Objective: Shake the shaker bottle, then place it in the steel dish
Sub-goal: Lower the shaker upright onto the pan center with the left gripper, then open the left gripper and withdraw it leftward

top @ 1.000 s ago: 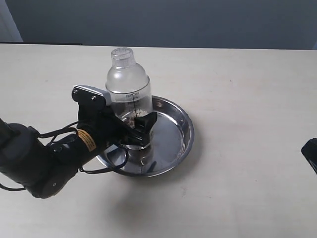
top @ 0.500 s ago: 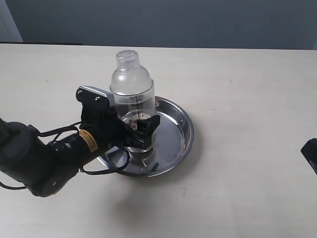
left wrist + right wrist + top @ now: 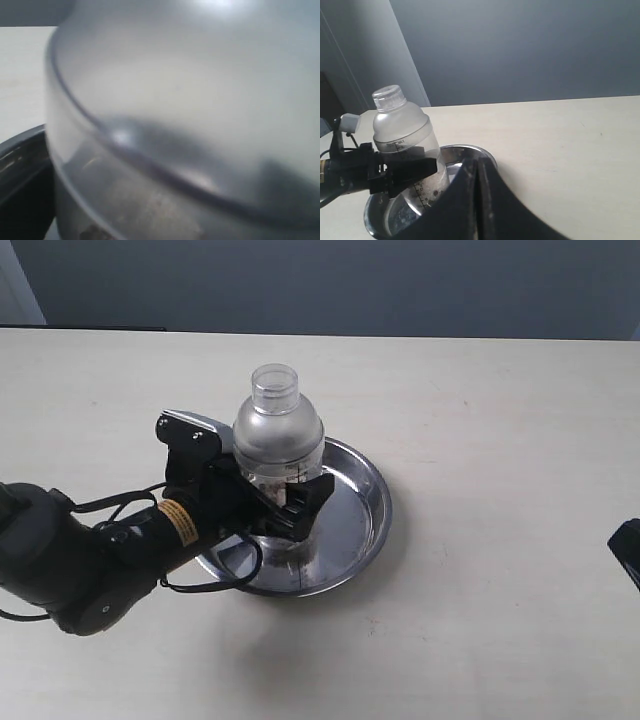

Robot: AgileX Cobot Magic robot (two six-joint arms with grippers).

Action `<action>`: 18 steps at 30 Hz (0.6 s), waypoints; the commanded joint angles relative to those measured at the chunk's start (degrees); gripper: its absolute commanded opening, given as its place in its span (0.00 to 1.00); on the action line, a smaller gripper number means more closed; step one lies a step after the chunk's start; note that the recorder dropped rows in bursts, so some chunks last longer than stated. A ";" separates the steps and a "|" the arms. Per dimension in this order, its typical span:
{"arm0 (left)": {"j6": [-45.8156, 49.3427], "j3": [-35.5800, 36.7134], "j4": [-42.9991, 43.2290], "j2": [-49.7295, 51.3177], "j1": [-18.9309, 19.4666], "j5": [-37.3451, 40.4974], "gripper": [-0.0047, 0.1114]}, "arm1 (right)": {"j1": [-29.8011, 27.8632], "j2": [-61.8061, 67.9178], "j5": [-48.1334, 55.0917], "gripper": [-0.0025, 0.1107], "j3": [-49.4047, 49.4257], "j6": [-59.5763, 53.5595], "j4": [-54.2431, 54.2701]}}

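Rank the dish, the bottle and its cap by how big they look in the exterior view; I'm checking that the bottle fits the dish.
1. dish: widest by far.
2. bottle: clearly narrower than the dish, though it reaches up towards the camera, which may enlarge it.
3. cap: smallest.

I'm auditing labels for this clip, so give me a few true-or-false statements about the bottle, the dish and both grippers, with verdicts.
1. The left gripper is clamped on the shaker bottle. True.
2. The steel dish sits on the table. True.
3. The shaker bottle lies on its side on the table. False: it is held cap-up over the steel dish.
4. The right gripper grips the steel dish. False: it is shut on nothing, away from the dish.
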 commanded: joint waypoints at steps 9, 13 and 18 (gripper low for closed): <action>-6.75 6.18 4.56 -11.26 -0.34 12.00 0.95 | -0.04 -0.21 -0.55 0.01 0.09 -0.20 0.15; -8.58 9.44 7.72 -16.83 -0.34 12.81 0.95 | -0.04 -0.21 -0.27 0.01 0.09 -0.20 0.15; -7.47 13.33 6.59 -27.13 -0.34 15.43 0.95 | -0.04 -0.21 -0.27 0.01 0.09 -0.20 0.15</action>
